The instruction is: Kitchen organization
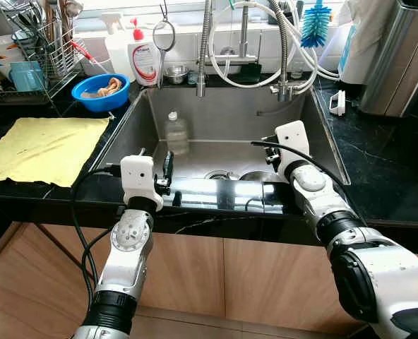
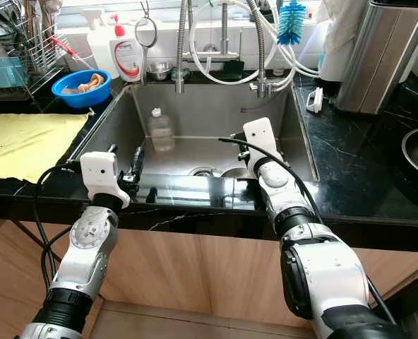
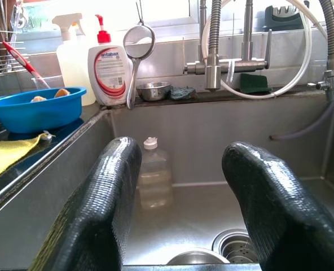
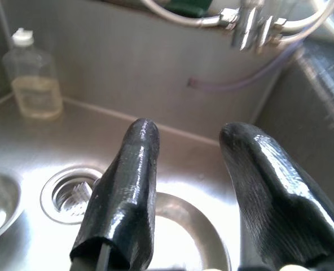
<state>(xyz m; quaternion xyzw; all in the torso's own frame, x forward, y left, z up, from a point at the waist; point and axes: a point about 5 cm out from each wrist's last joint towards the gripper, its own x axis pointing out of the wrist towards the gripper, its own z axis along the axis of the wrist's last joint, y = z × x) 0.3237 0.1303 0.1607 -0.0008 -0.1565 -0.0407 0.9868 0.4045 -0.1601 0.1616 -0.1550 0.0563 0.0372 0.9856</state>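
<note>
Both silver arms reach forward from the near edge toward the steel sink [image 1: 322, 134], which serves as the landmark.

Left of the sink, a yellow cloth [image 1: 43, 147] lies flat on the black counter [image 1: 392, 176], with a blue bowl [image 1: 100, 92] behind it near the sink's back-left corner and a dish rack [image 1: 39, 53] further left. A white soap dispenser [image 1: 144, 60] stands at the sink's back rim beside a hanging strainer [image 1: 164, 34].

At the sink's front-left rim the left gripper [image 1: 168, 169] hovers just above the edge, its 2 fingers [image 3: 108, 197] spread apart with nothing between them. Ahead of it, inside the basin against the left wall, a clear bottle [image 1: 176, 133] with a white cap stands upright, apart from both grippers; open basin floor lies between.

The drain [image 4: 71, 195] sits in the middle of the basin floor, with 2 round metal dishes beside it. Over the front-right part of the basin the right gripper [image 4: 192, 186] hangs low above 1 metal dish [image 4: 184, 237], fingers parted and holding nothing.

Behind the sink, faucets and looped hoses [image 1: 294, 49] crowd the back rim. Right of the sink stands a steel bin [image 1: 399, 60].
</note>
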